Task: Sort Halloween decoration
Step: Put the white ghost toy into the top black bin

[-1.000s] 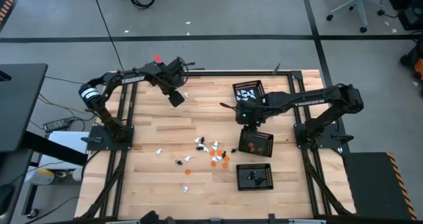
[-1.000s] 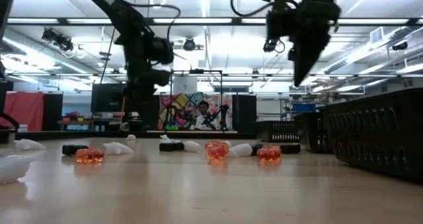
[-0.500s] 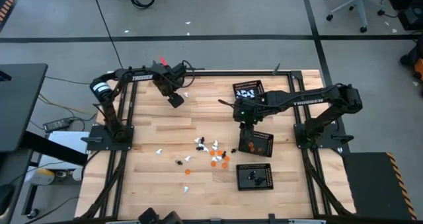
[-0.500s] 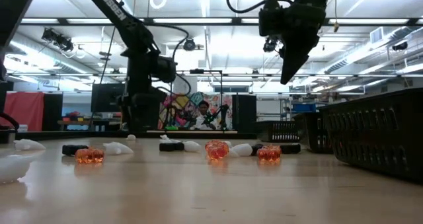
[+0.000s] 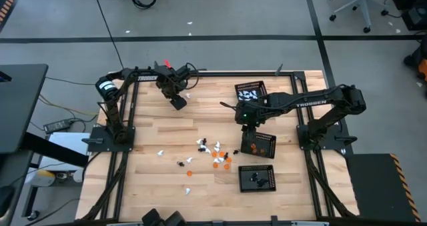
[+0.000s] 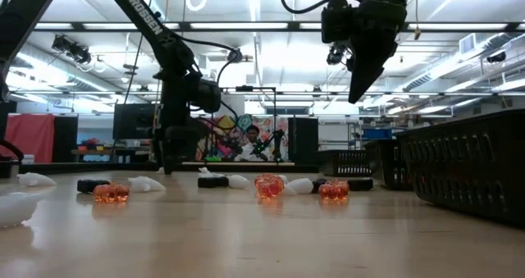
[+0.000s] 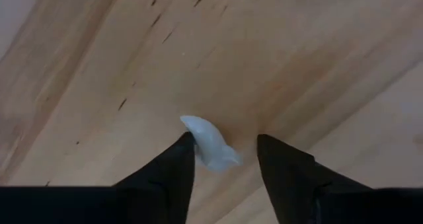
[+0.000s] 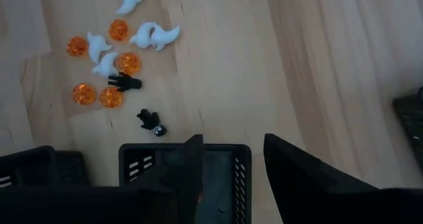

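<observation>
**Supervisor:** Report the left gripper [image 7: 225, 159].

**Operator:** I see its fingers parted, nothing clamped. A white ghost figure [image 7: 210, 141] lies between the tips, touching one finger, its long axis running diagonally across the gap, near the table's back edge, left of the middle. Bare wood surrounds it.

**Supervisor:** And the right gripper [image 8: 228, 159]?

**Operator:** It is parted and empty above the orange tray [image 5: 259, 143].

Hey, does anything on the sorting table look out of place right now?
Yes. One white figure lies alone near the table's back edge, left of the middle, between the open left gripper's fingers, well apart from the main scatter of figures at the table's middle.
</observation>
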Controlling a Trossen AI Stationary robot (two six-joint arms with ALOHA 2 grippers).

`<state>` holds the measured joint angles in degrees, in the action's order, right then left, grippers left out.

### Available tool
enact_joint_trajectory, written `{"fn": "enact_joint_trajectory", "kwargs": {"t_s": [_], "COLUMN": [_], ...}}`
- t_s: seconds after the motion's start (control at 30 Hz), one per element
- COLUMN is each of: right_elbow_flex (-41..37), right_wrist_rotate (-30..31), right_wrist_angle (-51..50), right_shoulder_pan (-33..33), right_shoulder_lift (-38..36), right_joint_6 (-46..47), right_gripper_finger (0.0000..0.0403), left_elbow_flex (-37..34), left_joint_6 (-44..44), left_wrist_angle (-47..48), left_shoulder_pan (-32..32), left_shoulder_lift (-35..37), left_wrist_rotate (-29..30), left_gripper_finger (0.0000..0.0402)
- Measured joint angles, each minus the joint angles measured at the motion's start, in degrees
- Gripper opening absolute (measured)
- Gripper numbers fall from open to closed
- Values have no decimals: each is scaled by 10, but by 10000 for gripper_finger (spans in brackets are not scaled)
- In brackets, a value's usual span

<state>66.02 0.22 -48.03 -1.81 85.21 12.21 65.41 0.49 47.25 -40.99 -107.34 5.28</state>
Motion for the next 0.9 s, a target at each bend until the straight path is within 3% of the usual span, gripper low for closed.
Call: {"fn": "enact_joint_trajectory", "kwargs": {"t_s": [0.37, 0.9], "right_elbow_flex": [0, 0], "right_wrist_rotate": [1, 2], "right_wrist_angle": [24, 23], "right_shoulder_pan": [2, 1], "right_shoulder_lift": [0, 0], "right_joint_6": [-24, -34], "right_gripper_finger": [164, 164], "left_elbow_flex": [-1, 20], "left_joint_6": [22, 34], "left_wrist_angle": [-1, 19], "left_shoulder_pan": [0, 1], "left_shoulder_lift": [-1, -3], "left_wrist_rotate": [-6, -6], "left_gripper_finger": [75, 63]}}
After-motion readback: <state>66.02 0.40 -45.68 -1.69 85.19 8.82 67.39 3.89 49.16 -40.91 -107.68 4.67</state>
